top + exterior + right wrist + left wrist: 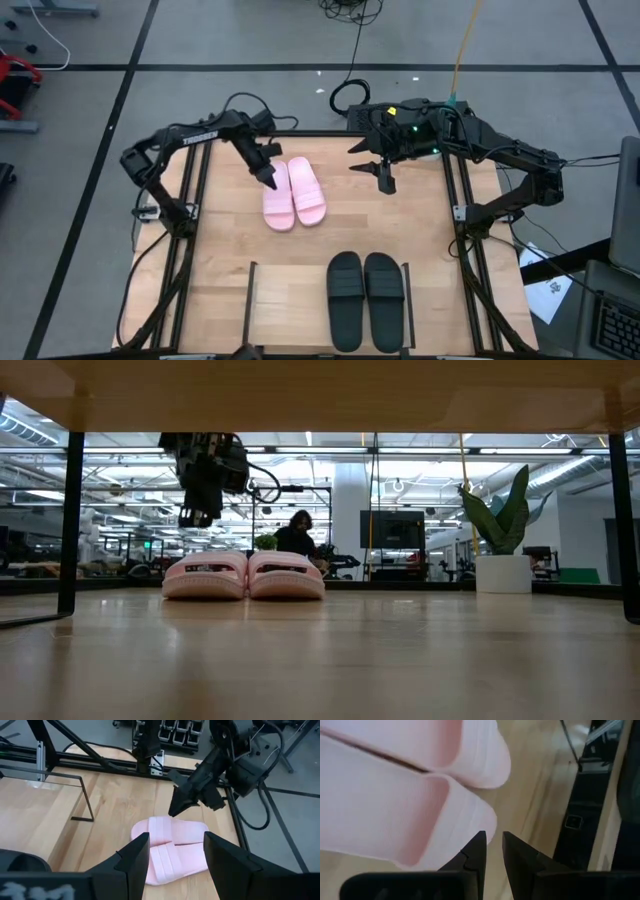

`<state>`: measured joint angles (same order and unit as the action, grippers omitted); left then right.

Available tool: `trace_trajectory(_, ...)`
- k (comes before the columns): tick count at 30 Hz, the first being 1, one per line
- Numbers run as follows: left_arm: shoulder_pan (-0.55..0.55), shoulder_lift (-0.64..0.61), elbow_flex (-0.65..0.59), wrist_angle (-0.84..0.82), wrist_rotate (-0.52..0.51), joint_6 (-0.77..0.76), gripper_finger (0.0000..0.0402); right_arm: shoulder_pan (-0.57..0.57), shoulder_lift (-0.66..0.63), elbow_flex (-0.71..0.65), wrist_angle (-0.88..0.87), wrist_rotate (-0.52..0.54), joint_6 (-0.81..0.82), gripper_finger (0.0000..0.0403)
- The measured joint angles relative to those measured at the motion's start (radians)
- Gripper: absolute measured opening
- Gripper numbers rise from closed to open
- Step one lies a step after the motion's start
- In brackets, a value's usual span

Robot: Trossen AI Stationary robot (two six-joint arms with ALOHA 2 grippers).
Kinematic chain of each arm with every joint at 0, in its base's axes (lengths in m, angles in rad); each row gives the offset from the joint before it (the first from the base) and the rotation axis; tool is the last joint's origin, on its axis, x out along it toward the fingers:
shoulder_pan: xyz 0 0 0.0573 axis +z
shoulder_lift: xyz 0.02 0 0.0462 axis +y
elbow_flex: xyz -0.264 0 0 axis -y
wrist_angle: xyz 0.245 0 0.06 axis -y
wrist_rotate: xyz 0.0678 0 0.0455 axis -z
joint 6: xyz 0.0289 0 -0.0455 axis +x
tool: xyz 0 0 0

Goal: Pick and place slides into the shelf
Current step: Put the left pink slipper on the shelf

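Left jaws: narrow slit between the fingertips, nothing in it, visible in the left wrist view. Right jaws: wide apart, empty.

Left gripper (269, 181) poised at the outer edge of the pink pair (294, 193), tips right over the rim of the nearer pink slide (405, 820); contact impossible to confirm. Low view puts the gripper (194, 515) above the pair, not down on the wood. Right gripper (386, 182) hanging over bare table on the far side of the pair, well apart from it, facing it in its own wrist view.

Pink slides side by side, touching, near the table's far-middle, off the shelf (290, 300). Long axes parallel, running roughly far-to-near with a slight tilt; toe versus heel end hard to call from above. Black pair (364, 297) already on the shelf, side by side at its right end, long axes far-to-near. Left portion of the shelf board bare.

Step in hand, by judgement: approach on the first pink slide, black pair done, so roughly halfway. Next move calls for wider jaws, since the present slit looks too tight to straddle a sole edge or strap, then descent, a pinch on the outer slide only, lift clear of its twin, and carry to the bare part of the shelf beside the black pair, same orientation.
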<state>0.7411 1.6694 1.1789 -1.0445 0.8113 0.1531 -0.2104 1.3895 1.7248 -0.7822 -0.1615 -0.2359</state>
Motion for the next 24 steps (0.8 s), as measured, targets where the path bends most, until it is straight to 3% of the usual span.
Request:
trace_trajectory(7,-0.014,0.043,0.03,-0.02,-0.065,-0.038,0.0063,0.0,0.0,0.0,0.01,0.0,0.0,0.0178)
trace_trajectory(13,-0.047,0.06,0.044,-0.016,-0.169,-0.157,0.0063,0.0,0.0,0.0,0.015,0.0,0.0,0.0178)
trace_trajectory(20,-0.071,0.06,0.045,-0.02,-0.147,-0.131,0.0063,0.0,0.0,0.0,0.015,0.0,0.0,0.0178)
trace_trajectory(24,-0.071,0.06,0.045,-0.02,0.005,-0.119,0.0063,0.0,0.0,0.0,0.015,-0.012,0.001,0.0178)
